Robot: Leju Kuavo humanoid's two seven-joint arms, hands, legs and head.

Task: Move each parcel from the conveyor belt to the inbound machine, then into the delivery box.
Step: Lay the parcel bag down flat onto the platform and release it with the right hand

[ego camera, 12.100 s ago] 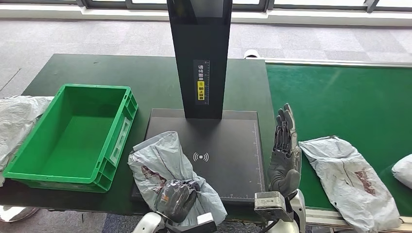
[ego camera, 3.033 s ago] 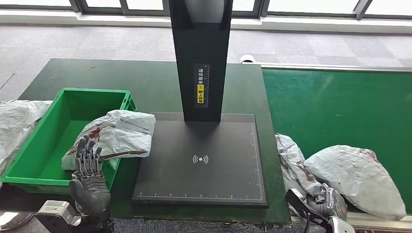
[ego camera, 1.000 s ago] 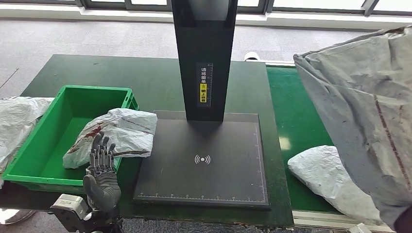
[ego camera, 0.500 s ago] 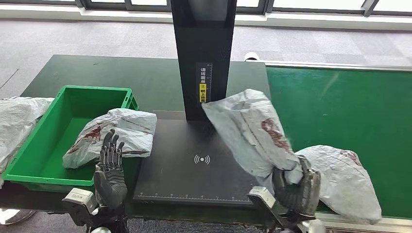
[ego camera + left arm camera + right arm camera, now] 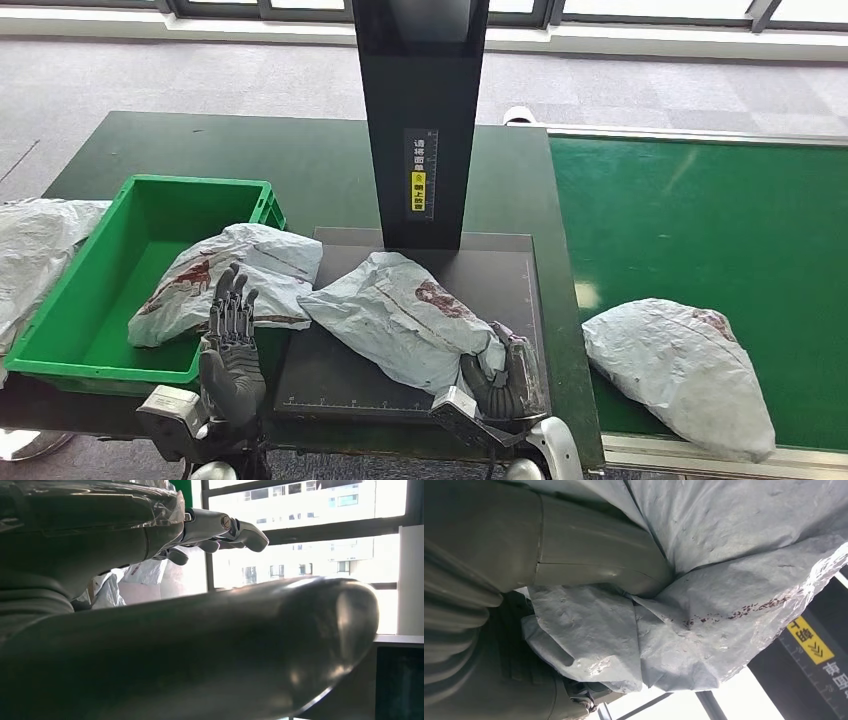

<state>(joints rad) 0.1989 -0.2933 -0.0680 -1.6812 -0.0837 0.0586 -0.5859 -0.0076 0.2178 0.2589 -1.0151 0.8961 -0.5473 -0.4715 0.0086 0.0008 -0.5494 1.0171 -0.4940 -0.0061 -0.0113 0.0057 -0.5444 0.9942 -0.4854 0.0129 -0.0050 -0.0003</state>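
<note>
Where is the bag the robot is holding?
In the head view, the grey parcel lies on the black inbound machine's plate, right of the green delivery box, with the right hand gripping its near end.

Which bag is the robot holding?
The grey parcel lying on the black scanner plate; the right hand grips its near end. The others lie untouched.

The black post [image 5: 420, 110] blocks the scanner plate's [image 5: 505, 275] far edge; green belt [image 5: 690, 220] beyond lies open (one parcel [image 5: 680, 370] near).
</note>
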